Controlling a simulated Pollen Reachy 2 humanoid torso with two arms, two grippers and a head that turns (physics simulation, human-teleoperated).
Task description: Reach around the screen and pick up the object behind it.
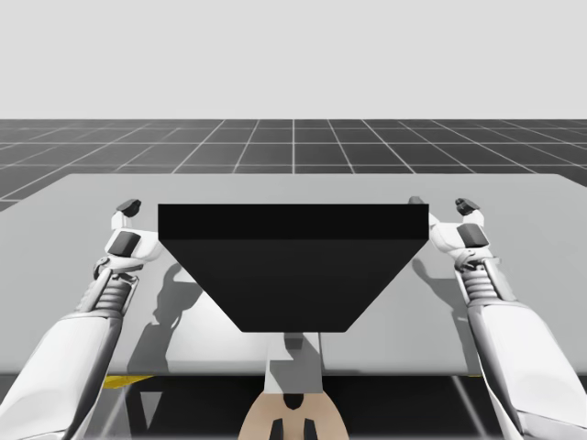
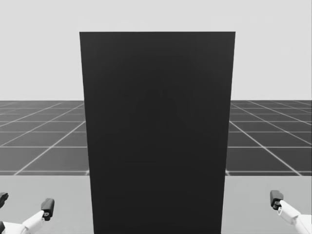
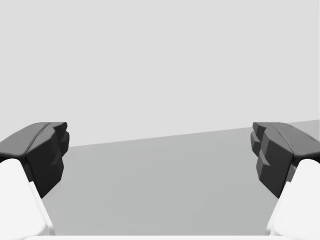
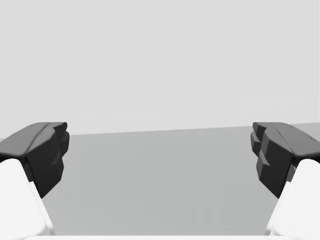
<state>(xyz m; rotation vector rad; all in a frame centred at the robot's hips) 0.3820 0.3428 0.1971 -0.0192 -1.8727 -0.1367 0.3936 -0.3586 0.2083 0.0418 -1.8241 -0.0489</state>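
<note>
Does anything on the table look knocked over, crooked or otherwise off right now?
Nothing stands out. The black screen stands upright on the table; my left gripper and right gripper flank it, jaws open and empty. Anything behind it is hidden.

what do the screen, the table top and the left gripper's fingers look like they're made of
Screen: flat uniform black, no glint or grain; perhaps painted board or plastic, matte.
Table: plain pale grey, smooth, takes soft shadows, no reflections; material open.
Left gripper fingers: dark, dull, blocky pads, rubber or plastic by the look.
</note>
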